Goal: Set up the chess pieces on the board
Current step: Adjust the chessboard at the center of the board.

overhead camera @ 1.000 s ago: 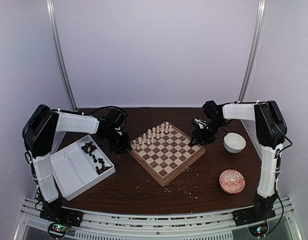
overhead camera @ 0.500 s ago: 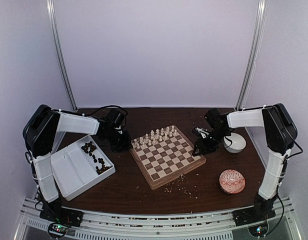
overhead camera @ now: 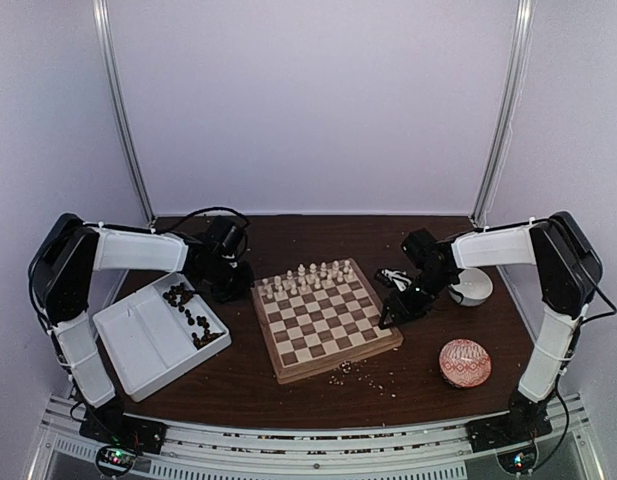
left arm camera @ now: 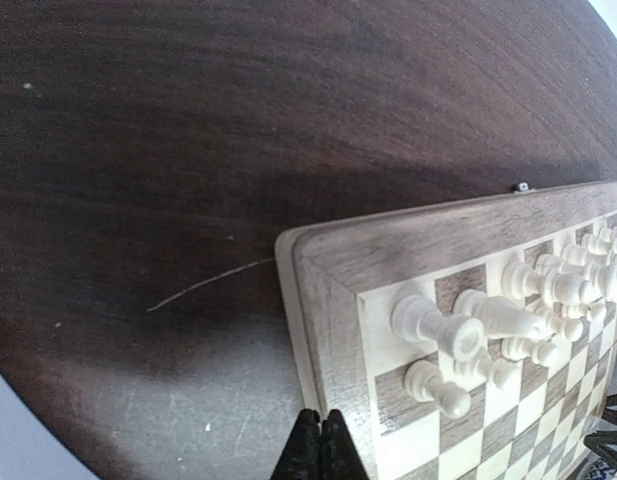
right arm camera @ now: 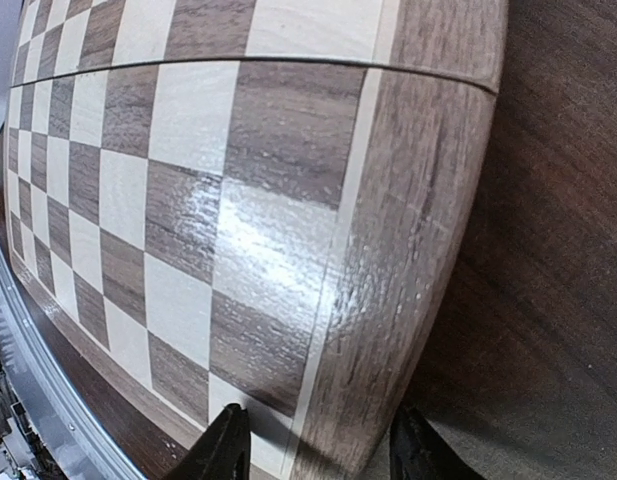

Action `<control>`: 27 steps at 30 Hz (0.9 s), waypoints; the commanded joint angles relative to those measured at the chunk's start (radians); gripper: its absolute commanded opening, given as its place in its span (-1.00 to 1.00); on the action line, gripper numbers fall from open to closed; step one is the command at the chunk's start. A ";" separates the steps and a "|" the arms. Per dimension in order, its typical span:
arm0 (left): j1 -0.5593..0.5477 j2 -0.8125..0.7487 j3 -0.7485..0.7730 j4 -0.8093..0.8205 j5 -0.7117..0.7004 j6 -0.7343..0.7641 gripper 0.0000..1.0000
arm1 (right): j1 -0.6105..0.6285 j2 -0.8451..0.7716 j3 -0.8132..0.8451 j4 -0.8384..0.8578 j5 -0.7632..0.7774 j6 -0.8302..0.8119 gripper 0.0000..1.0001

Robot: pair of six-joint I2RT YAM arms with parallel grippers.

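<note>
Board [right arm camera: 178, 230] seam [right arm camera: 288, 62] shows, apparently, only from right wrist.

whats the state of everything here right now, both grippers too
board: unfolded, lying flat
cream pieces: on the board's far two rows
dark pieces: loose in the tray, none on the board
white bowl: upright
left gripper: shut, holding nothing
right gripper: open, fingers either side of the board's edge

Dark wooden bench [overhead camera: 238, 375], chess board [overhead camera: 326, 318] at centre, white tray [overhead camera: 138, 352] left, white bowl [overhead camera: 471, 286] and red patterned bowl [overhead camera: 464, 362] right, scattered crumbs [overhead camera: 363, 372].
</note>
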 commanded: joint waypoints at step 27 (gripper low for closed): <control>-0.033 0.182 0.107 0.101 0.099 0.127 -1.00 | 0.017 -0.022 -0.110 -0.017 -0.105 -0.100 -0.08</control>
